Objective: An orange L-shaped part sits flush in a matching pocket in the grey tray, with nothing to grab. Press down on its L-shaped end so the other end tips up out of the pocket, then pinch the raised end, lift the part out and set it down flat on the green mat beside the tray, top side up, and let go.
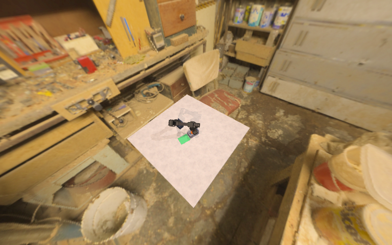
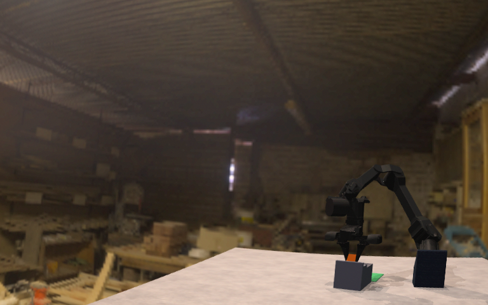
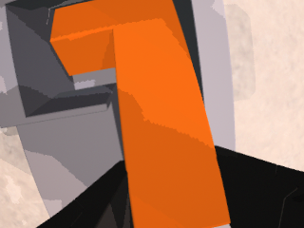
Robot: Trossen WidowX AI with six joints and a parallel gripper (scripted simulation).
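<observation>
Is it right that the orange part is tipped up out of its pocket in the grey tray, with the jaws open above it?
Not quite: the jaws are shut on the raised end of the orange part, as the exterior view shows. It is indeed tipped up in the grey tray.

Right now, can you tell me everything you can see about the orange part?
The orange part is L-shaped: one long, straight bar with a short foot turned off sideways at one end. It looks smooth, solid and hard, with flat faces, maybe plastic. It is tilted, its foot down in the pocket of the grey tray and its straight end poking up above the rim. The end effector pinches that raised end from both sides.
</observation>
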